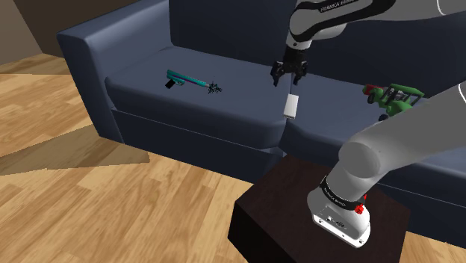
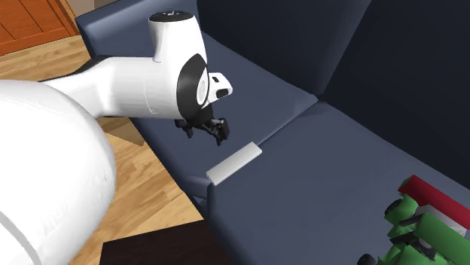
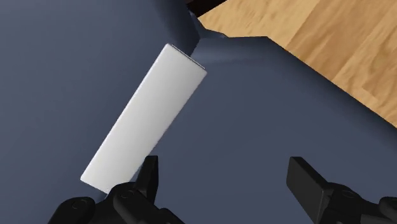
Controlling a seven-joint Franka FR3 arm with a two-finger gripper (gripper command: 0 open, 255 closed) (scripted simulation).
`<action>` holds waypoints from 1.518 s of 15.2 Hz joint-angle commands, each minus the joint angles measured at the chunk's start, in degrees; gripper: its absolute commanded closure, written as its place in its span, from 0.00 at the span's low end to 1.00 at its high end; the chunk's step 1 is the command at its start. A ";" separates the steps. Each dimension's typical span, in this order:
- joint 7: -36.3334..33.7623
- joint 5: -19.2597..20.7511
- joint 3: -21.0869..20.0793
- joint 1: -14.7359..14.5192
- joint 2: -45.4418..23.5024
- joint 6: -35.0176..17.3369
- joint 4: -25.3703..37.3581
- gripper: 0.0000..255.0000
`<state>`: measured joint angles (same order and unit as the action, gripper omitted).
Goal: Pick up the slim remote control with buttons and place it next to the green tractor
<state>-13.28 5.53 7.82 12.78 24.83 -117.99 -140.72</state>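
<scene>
The remote (image 1: 292,106) is a plain white slim slab lying across the seam between two dark blue sofa cushions, near the seat's front edge (image 2: 234,162) (image 3: 146,122). My black gripper (image 1: 289,72) hangs open a little above and behind it (image 2: 202,129). In the wrist view the gripper (image 3: 229,184) has its fingers wide apart, and the remote lies off to one side, by one fingertip (image 3: 151,175), with nothing held. The green tractor (image 1: 391,97) with red parts sits on the cushion at the shoulder view's right (image 2: 422,226).
A teal toy tool (image 1: 190,80) lies on the sofa's other cushion (image 1: 179,101). The dark stand (image 1: 291,209) is close to the sofa front. Wood floor (image 1: 112,209) stretches in front of the sofa, and its backrest (image 2: 331,53) rises behind the seat.
</scene>
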 commanded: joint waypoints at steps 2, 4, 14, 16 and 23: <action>-4.12 0.67 1.37 2.64 -4.20 -3.61 -0.17 0.00; -6.94 1.02 2.22 4.24 -6.67 -5.94 -0.57 0.00; -12.79 1.49 4.64 7.61 -14.53 -15.20 -3.18 0.00; -12.65 1.35 4.82 7.62 -16.01 -17.45 -3.97 0.00; -12.65 1.35 4.81 7.62 -16.01 -17.45 -3.97 0.00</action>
<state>-25.92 6.88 12.63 20.40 8.83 -135.43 -144.69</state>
